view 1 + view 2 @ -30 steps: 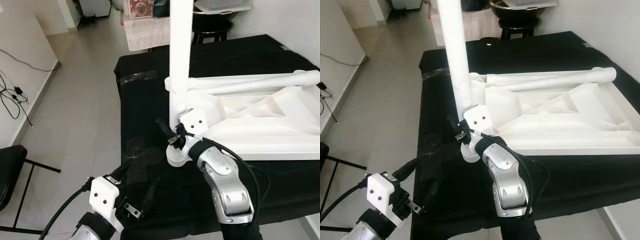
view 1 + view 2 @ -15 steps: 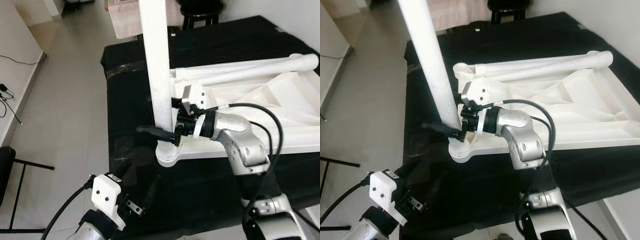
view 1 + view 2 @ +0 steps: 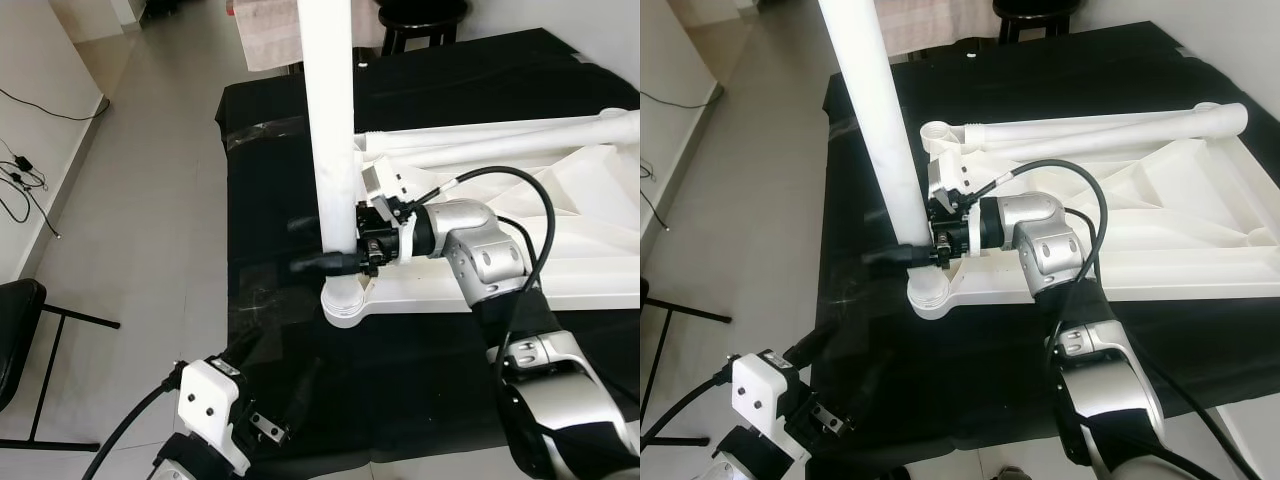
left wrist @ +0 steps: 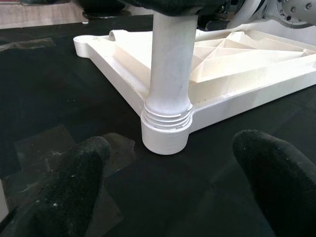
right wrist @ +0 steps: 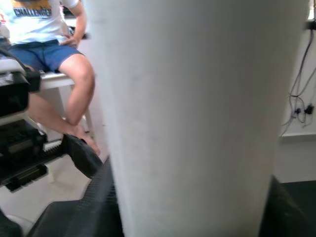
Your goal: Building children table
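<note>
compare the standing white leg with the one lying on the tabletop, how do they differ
The standing leg is upright, its threaded end seated in the corner socket of the upturned tabletop; the lying leg rests flat along the tabletop's far edge, not screwed into any socket. The right tool grips the standing leg low down; nothing holds the lying leg. Both are plain white plastic tubes.

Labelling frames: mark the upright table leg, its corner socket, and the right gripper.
upright table leg (image 3: 335, 150), left eye view, mid-shaft above the gripper.
corner socket (image 4: 164, 136), left wrist view, round collar where the leg threads in.
right gripper (image 3: 335, 255), left eye view, between its fingertips at the leg.
</note>
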`<state>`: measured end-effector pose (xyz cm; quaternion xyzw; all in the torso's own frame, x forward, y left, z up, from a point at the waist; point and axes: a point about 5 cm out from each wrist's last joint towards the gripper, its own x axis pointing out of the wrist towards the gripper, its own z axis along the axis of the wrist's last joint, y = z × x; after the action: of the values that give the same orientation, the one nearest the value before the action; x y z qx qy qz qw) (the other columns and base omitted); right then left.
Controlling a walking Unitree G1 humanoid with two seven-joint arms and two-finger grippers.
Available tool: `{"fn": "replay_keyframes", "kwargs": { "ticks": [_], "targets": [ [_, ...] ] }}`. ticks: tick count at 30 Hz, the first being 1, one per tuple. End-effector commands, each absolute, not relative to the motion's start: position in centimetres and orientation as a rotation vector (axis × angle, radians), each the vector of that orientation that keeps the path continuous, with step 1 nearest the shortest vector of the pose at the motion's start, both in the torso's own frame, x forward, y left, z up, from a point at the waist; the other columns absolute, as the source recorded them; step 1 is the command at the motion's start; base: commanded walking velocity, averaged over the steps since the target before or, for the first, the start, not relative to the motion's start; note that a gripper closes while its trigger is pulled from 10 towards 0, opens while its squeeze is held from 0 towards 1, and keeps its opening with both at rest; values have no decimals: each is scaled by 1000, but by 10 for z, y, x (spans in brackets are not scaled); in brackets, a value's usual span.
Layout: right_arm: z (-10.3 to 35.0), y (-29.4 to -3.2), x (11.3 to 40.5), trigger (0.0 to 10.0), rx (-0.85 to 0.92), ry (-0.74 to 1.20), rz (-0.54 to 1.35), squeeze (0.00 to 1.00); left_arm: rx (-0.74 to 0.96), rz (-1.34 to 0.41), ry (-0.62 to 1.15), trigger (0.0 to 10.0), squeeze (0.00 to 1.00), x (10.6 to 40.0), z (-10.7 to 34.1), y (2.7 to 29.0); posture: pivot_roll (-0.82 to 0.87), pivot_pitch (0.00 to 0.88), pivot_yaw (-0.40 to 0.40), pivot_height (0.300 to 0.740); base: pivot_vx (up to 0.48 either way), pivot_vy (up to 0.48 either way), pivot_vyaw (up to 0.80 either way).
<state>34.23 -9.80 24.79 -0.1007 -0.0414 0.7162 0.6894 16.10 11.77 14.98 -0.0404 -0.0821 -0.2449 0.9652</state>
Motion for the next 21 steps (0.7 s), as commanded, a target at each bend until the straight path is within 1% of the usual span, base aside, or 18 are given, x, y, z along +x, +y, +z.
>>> {"fn": "replay_keyframes", "kwargs": {
  "ticks": [1,2,3,5,6,7,8,10,11,12,13,14,15,16,17,18,21],
  "targets": [
    [246,-93,342,0,-230,-110,1599,0,-72,-498,-145,10000,0,159,148,117,6,203,87,740,0,0,0],
    [246,-93,342,0,-230,-110,1599,0,-72,-498,-145,10000,0,159,148,117,6,203,87,740,0,0,0],
    [242,-98,343,0,-241,-137,1533,0,-75,-498,-145,10000,0,159,148,117,1,203,86,740,0,0,0],
    [242,-99,343,0,-244,-144,1519,0,-75,-498,-146,10000,0,159,148,117,1,203,86,740,0,0,0],
    [239,-102,344,0,-232,-154,1445,0,-77,-498,-147,10000,0,160,148,116,-11,206,76,740,0,0,0],
    [239,-102,344,0,-232,-154,1445,0,-77,-498,-147,10000,0,160,148,116,-11,206,76,740,0,0,0],
    [228,-106,340,0,-212,-143,1218,0,-79,-498,-150,10000,0,161,149,116,-17,209,68,740,0,0,0],
    [228,-106,340,0,-212,-143,1218,0,-79,-498,-150,10000,0,161,149,116,-17,209,68,740,0,0,0],
    [223,-106,337,0,-188,-130,1127,0,-80,-497,-152,10000,0,161,149,116,-17,209,68,740,0,0,0],
    [207,-101,331,0,-178,-97,847,0,-81,-495,-154,10000,0,162,149,117,-37,215,75,740,0,0,0],
    [207,-101,331,0,-178,-97,847,0,-81,-495,-154,10000,0,162,149,117,-37,215,75,740,0,0,0],
    [184,-95,311,0,-183,-46,552,0,-82,-494,-157,10000,0,163,150,118,-38,214,85,740,0,0,0],
    [178,-91,300,0,-192,-30,522,0,-82,-494,-158,10000,0,164,150,118,-38,214,85,740,0,0,0],
    [175,-87,295,0,-195,-23,548,0,-82,-494,-158,10000,0,164,150,118,-38,214,85,740,0,0,0],
    [175,-87,295,0,-195,-23,548,0,-82,-494,-158,10000,0,164,150,118,-38,214,85,740,0,0,0],
    [173,-81,294,0,-180,-17,569,0,-84,-500,-158,10000,0,165,149,117,-49,203,88,740,0,0,0],
    [174,-74,298,0,-171,-25,606,0,-87,-509,-158,10000,0,165,149,117,-53,205,83,740,0,0,0]
  ]
}}
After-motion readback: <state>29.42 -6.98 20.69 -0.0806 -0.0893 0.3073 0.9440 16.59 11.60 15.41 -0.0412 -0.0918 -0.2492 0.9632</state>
